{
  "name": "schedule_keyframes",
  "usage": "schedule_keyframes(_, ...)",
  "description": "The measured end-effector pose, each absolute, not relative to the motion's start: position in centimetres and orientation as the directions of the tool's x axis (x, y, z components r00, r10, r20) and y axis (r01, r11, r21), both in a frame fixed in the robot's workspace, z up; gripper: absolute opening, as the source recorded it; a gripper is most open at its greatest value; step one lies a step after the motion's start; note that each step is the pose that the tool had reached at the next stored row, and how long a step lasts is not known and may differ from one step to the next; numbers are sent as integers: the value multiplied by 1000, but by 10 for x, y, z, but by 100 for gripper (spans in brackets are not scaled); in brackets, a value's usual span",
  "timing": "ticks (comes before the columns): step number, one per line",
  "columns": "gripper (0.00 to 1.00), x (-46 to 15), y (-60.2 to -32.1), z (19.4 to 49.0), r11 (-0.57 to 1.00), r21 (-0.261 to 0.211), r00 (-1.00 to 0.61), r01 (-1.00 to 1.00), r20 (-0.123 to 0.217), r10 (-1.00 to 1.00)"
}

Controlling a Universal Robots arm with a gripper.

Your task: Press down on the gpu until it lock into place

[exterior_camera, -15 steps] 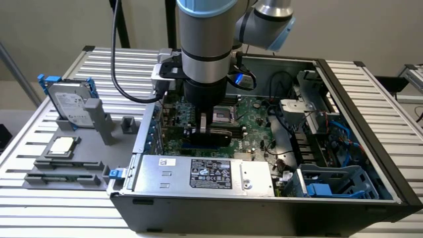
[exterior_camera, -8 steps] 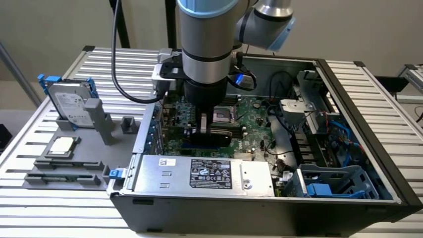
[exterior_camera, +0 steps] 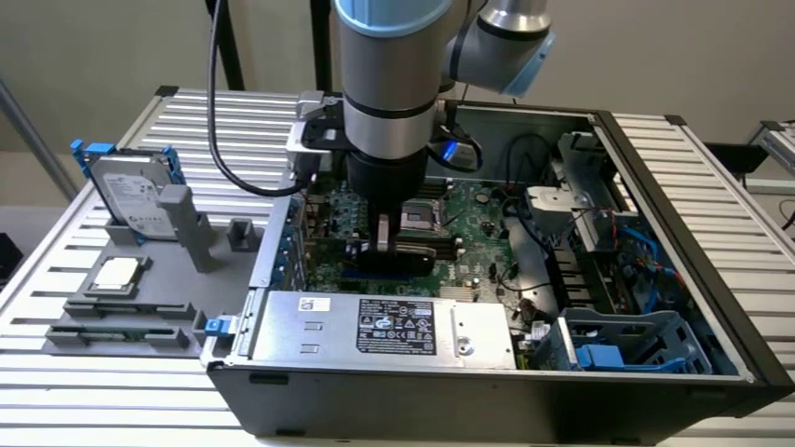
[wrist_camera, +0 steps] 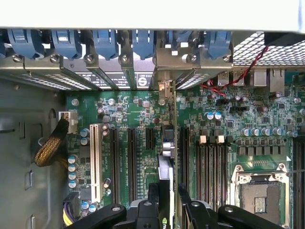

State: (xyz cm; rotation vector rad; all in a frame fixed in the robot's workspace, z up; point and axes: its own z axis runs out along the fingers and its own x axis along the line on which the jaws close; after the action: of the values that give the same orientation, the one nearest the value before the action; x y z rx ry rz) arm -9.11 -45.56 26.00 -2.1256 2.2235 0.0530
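The gpu (exterior_camera: 404,262) stands on edge in a slot of the green motherboard (exterior_camera: 478,233) inside the open computer case; its black cooler cover shows just below my gripper (exterior_camera: 383,244). The arm comes straight down from above onto it. In the wrist view the gpu (wrist_camera: 165,164) appears edge-on as a thin strip running from the rear brackets toward my gripper (wrist_camera: 168,198). The black fingers (wrist_camera: 153,196) sit on either side of the card's top edge and look shut on it.
A silver power supply (exterior_camera: 385,326) lies just in front of the card. A blue drive cage (exterior_camera: 621,345) and cables fill the case on the exterior view's right. The CPU socket (wrist_camera: 259,191) and memory slots (wrist_camera: 212,167) sit beside the card. A hard drive (exterior_camera: 130,200) stands outside the case.
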Motion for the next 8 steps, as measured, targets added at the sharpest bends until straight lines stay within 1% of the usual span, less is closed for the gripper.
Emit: schedule_keyframes(8, 26, -90, -456, 257, 46, -14, -45, -999, -70, -997)
